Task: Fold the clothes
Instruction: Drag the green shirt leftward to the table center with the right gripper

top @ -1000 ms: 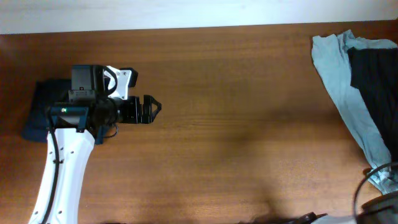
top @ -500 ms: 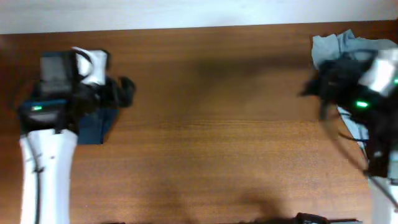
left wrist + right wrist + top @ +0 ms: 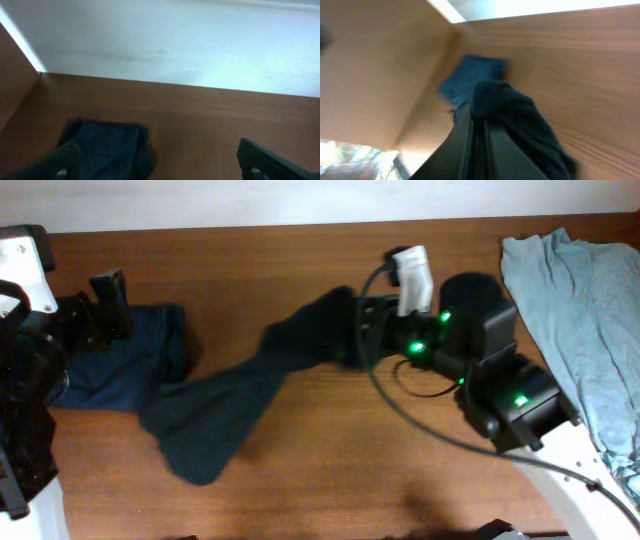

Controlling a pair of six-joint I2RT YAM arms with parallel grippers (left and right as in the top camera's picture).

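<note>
Fabric of the limp black T-shirt (image 3: 222, 408) sits clamped in my outstretched right hand (image 3: 352, 330); left hand (image 3: 160, 156) gapes wide.

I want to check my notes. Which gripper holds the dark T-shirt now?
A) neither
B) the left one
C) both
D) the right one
D: the right gripper is closed on one bunched end of the dark T-shirt, while the left gripper is open and empty.
</note>
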